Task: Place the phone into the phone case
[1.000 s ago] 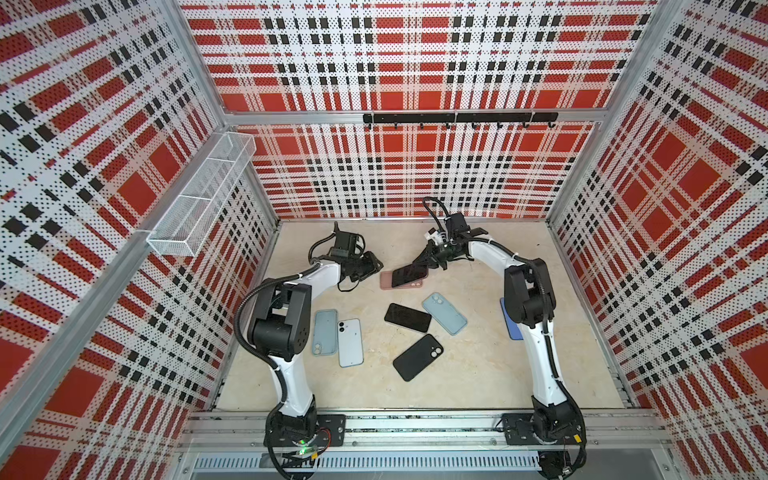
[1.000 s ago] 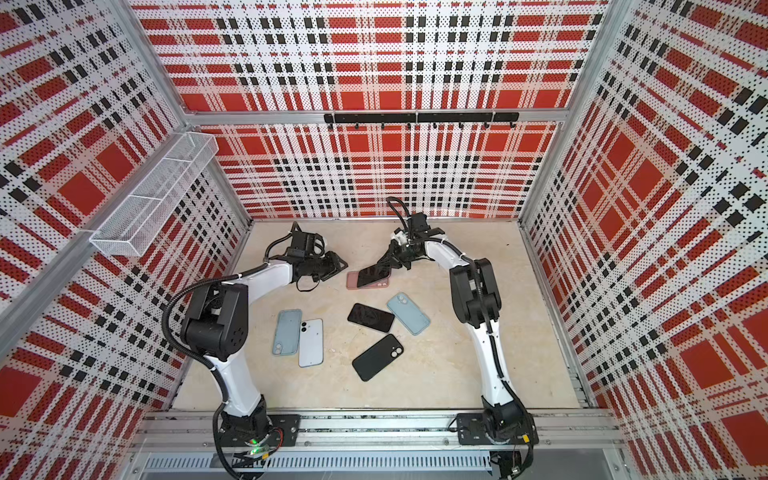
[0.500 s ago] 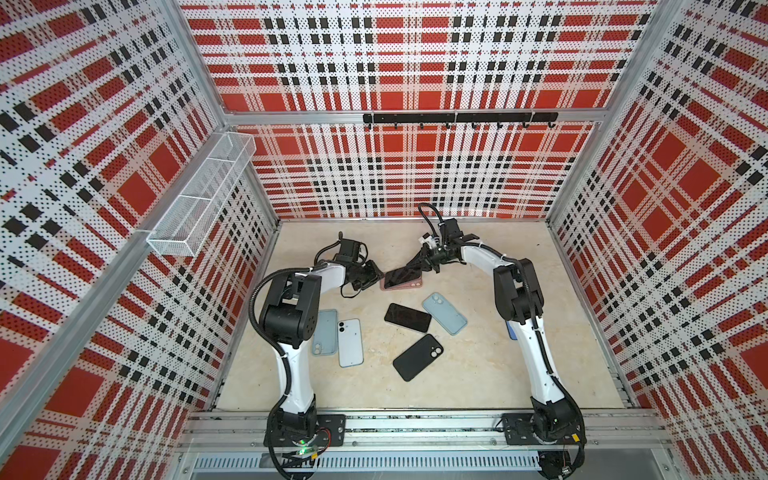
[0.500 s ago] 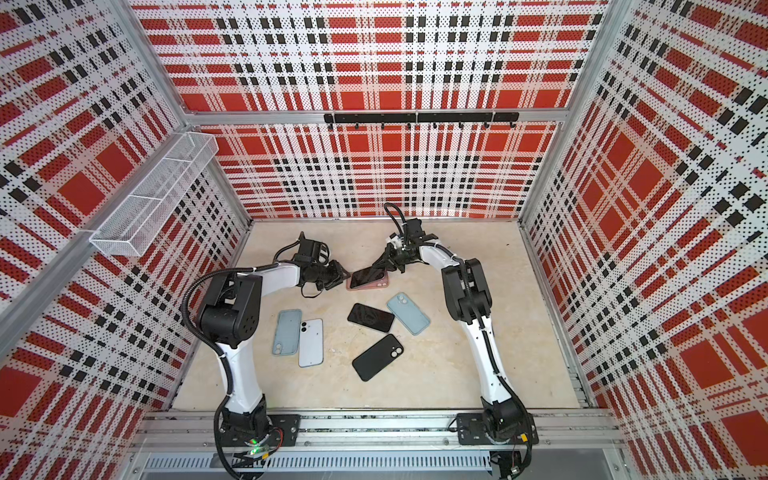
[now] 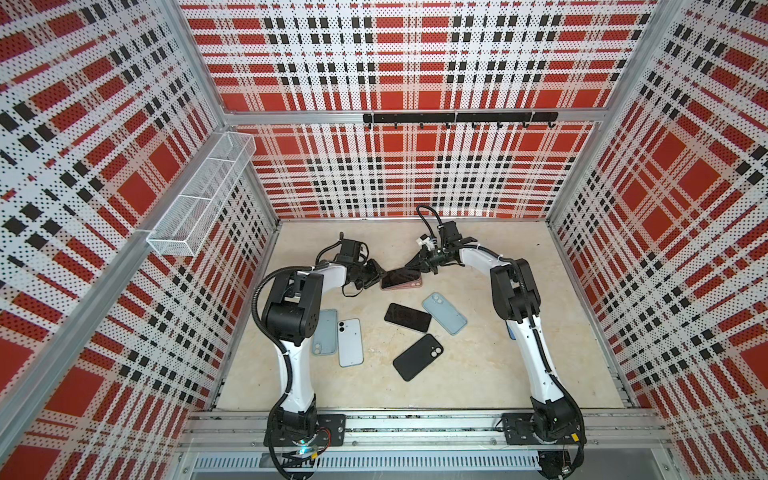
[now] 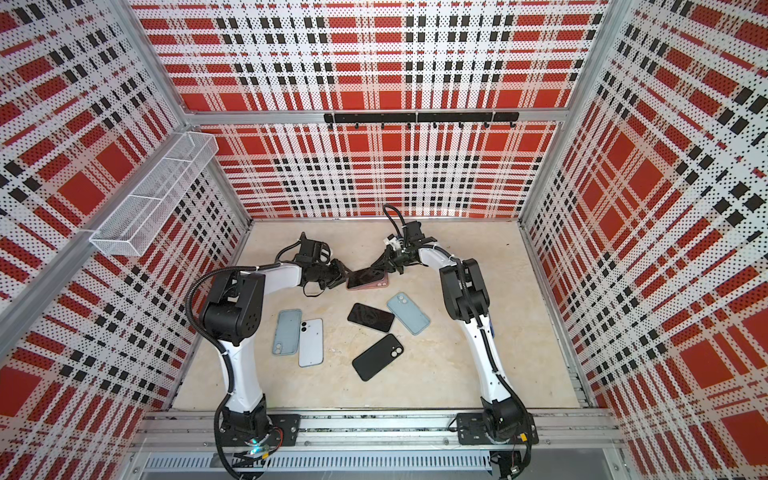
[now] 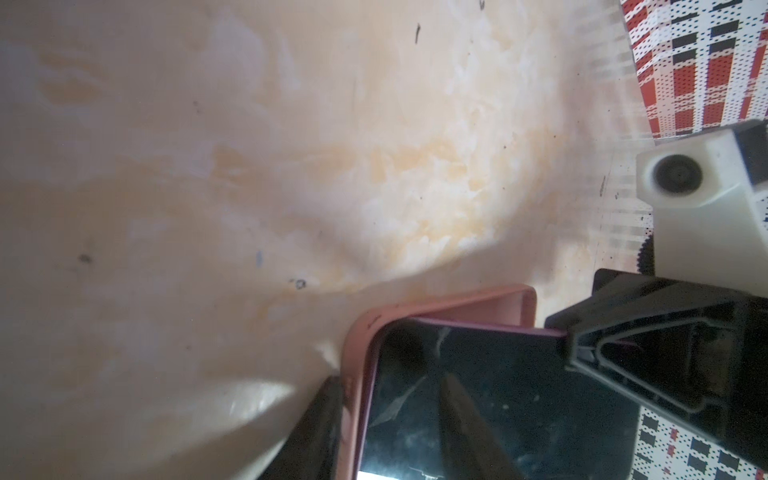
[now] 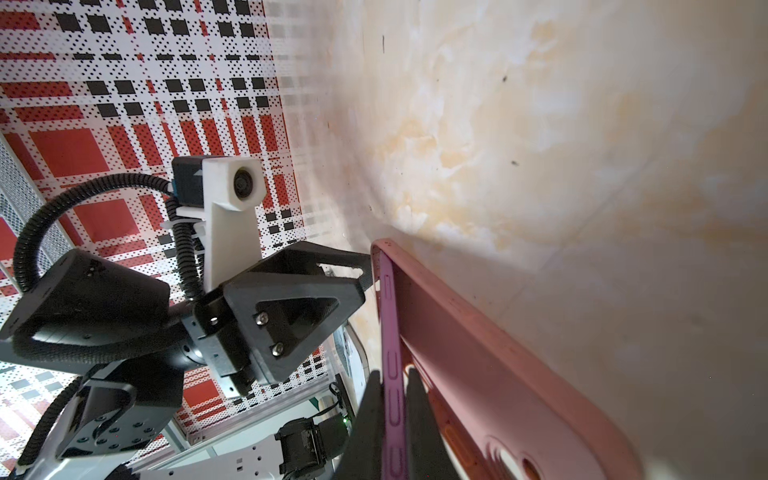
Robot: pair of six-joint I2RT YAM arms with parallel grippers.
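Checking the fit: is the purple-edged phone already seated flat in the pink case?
No: the purple-edged phone tilts up out of the pink phone case, its edge pinched by the right fingers.

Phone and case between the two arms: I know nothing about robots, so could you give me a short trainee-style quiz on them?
1. True or false: the phone lies flat, fully seated in the case.
2. The right gripper pinches: A) the phone's edge, B) a black case, C) the wall basket.
3. What colour is that case?

Key: 1 false, the phone is tilted with one end raised; 2 A; 3 pink.
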